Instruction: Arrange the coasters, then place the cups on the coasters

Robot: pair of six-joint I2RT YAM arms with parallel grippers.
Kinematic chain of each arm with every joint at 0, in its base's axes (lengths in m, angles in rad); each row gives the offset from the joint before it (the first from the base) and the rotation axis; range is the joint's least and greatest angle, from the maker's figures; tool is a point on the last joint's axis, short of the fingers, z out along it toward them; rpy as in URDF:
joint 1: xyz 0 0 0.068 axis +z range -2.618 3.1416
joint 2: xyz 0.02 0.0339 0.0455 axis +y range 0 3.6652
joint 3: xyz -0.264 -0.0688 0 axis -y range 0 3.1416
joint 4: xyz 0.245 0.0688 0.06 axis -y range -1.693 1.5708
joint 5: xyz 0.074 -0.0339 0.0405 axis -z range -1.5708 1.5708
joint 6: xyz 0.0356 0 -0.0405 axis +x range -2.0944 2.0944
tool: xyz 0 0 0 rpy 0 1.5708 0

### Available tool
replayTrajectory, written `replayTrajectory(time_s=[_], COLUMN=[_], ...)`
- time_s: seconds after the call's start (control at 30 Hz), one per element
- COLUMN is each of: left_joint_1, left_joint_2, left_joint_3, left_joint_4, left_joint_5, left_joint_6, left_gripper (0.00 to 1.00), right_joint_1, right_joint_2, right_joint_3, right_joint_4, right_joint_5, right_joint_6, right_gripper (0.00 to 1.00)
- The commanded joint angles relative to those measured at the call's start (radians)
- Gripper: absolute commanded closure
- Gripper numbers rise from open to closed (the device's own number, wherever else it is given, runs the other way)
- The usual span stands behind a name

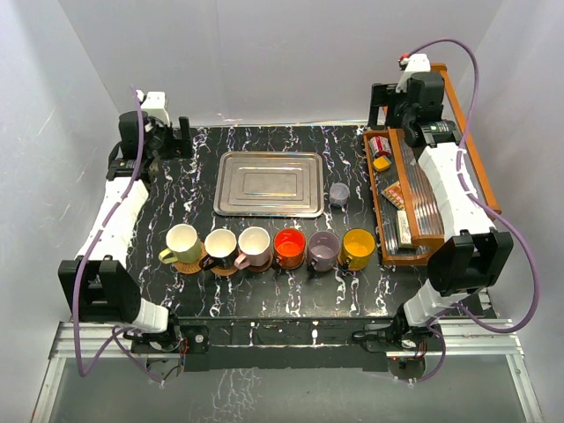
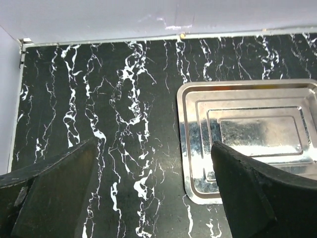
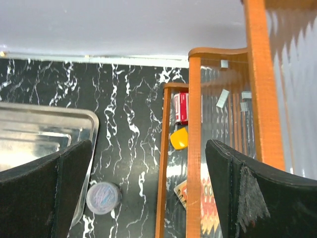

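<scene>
Six cups stand in a row across the near middle of the table in the top view: cream-yellow [image 1: 181,241], black with cream inside [image 1: 220,246], pink [image 1: 254,244], red-orange [image 1: 289,247], purple-grey [image 1: 322,249] and yellow-orange [image 1: 358,247]. Brown coasters show as rims under them, for example a wicker one [image 1: 188,266] and a darker one [image 1: 226,270]. My left gripper [image 1: 179,137] [image 2: 153,166] is open at the back left, over bare table. At the back right my right gripper [image 1: 385,104] [image 3: 148,171] is open too. Both are far from the cups and hold nothing.
A rectangular steel tray [image 1: 269,182] [image 2: 247,134] [image 3: 44,131] lies behind the row. To its right stands a small lidded jar [image 1: 339,194] [image 3: 103,197]. A wooden rack [image 1: 414,189] [image 3: 194,148] with small items runs along the right edge, under the right arm.
</scene>
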Motion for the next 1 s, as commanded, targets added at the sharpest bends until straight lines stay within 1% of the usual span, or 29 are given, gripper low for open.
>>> replayTrajectory(time_s=[0.0,0.1,0.17,0.27,0.33,0.4,0.5,0.6,0.97], left_joint_1=[0.028,0.030,0.030,0.033,0.032,0.033,0.032,0.033,0.038], left_joint_2=[-0.083,-0.136,-0.138,-0.127,-0.127,-0.138,-0.149,-0.156,-0.151], left_joint_3=[-0.049,-0.115,-0.105,-0.043,0.011,0.050,0.093,0.088,0.065], left_joint_4=[0.117,0.198,0.193,0.105,0.007,-0.050,-0.103,-0.107,-0.100], left_joint_5=[0.058,0.047,0.057,0.147,0.210,0.242,0.215,0.183,0.200], left_joint_6=[-0.005,0.018,0.022,0.057,0.087,0.121,0.140,0.137,0.118], left_gripper=[0.01,0.01,0.01,0.01,0.01,0.01,0.01,0.01,0.01], right_joint_1=[-0.001,-0.001,-0.002,-0.001,-0.001,-0.001,-0.010,-0.029,-0.060], right_joint_2=[-0.103,-0.178,-0.223,-0.272,-0.277,-0.281,-0.292,-0.305,-0.314], right_joint_3=[-0.056,-0.141,-0.175,-0.188,-0.165,-0.146,-0.124,-0.133,-0.154], right_joint_4=[0.148,0.211,0.227,0.204,0.169,0.146,0.110,0.091,0.077], right_joint_5=[-0.054,-0.063,-0.076,-0.110,-0.091,-0.072,-0.081,-0.122,-0.185], right_joint_6=[0.049,0.020,-0.038,-0.113,-0.122,-0.126,-0.131,-0.127,-0.123], right_gripper=[0.02,0.02,0.02,0.02,0.02,0.02,0.02,0.02,0.02])
